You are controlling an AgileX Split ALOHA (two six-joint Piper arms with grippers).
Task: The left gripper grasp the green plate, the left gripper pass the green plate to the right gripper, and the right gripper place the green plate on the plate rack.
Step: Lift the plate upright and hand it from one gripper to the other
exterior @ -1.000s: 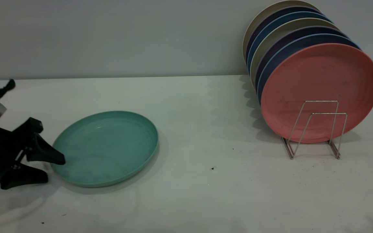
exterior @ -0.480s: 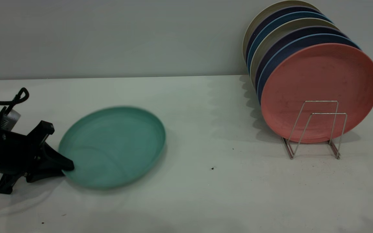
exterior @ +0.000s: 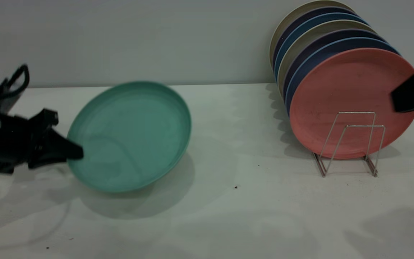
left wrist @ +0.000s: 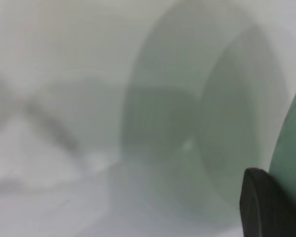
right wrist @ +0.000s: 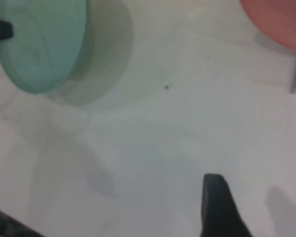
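- My left gripper [exterior: 72, 153] is clamped on the green plate [exterior: 129, 135], pinching its rim at the plate's 9 o'clock edge.
- Plate is off the table [exterior: 228, 216] and tilted up, face toward the camera, shadow under it. It sits at 9 o'clock in the exterior view, well apart from the plate rack [exterior: 350, 144] at 3 o'clock.
- Left wrist view: one fingertip [left wrist: 269, 205] against the green rim; everything else smeared.
- My right gripper [exterior: 413, 91] comes in at the 3 o'clock edge of the frame, in front of the salmon-pink plate [exterior: 350, 100]. Only one finger [right wrist: 219, 207] shows in the right wrist view, but the gripper is part open.
- Step, my read: grasp done, carry to handover in hand. Pass not yet made; the two grippers are well apart.
- Rack: pink plate and the stack of blue plates [exterior: 322, 46] behind it fill the rear slots; the two front wire loops look free.
- Next move calls for: bring the plate toward centre, hold it upright, present the free 3 o'clock rim.
- Right needs jaws open before contact and a firm bite before I release the left.
- Risk: one-edge pinch, plate could swing or slip.
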